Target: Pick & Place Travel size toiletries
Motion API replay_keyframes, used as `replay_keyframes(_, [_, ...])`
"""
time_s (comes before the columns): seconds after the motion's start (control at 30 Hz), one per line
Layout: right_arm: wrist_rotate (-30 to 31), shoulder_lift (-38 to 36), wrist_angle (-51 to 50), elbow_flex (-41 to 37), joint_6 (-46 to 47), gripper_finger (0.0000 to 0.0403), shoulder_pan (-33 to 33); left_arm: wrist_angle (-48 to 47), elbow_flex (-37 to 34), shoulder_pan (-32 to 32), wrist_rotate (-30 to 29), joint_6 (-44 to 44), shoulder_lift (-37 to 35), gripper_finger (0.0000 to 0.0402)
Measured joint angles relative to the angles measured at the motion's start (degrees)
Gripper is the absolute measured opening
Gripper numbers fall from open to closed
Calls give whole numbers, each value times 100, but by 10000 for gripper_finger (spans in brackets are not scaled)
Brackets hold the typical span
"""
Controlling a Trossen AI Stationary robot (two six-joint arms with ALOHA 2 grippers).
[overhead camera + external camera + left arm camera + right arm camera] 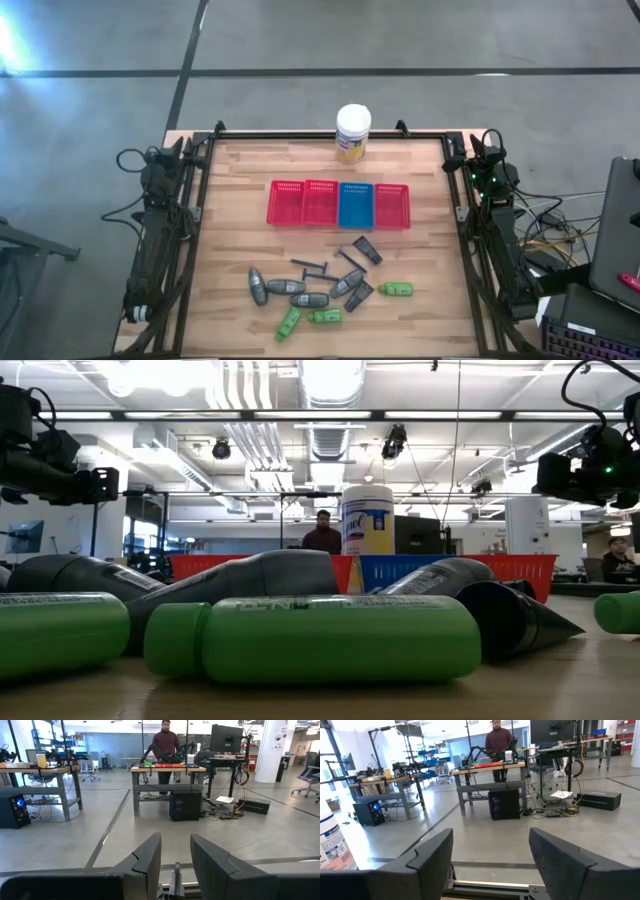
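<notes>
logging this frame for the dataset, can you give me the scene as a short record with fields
table: wooden top with black frame
baskets: row of four mesh baskets mid-table, three red, one blue
canister: white canister with yellow label, upright at the far edge
toiletries: loose pile near the front edge, none in a basket; grey tubes, green bottles, dark wedge tubes, thin dark sticks
left claw: parked at the table's left side, holding nothing
right claw: parked at the right side, fingers apart, empty
</notes>
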Motion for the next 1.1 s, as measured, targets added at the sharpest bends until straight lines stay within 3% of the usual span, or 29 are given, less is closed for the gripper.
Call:
replay_keyframes(0.6, [0, 1, 0, 2, 0, 221, 0, 0, 0, 0, -1, 0, -1, 110])
replay_keyframes(1.1, [0, 1, 0, 0, 1, 266, 0, 0, 0, 0, 0, 0, 0, 110])
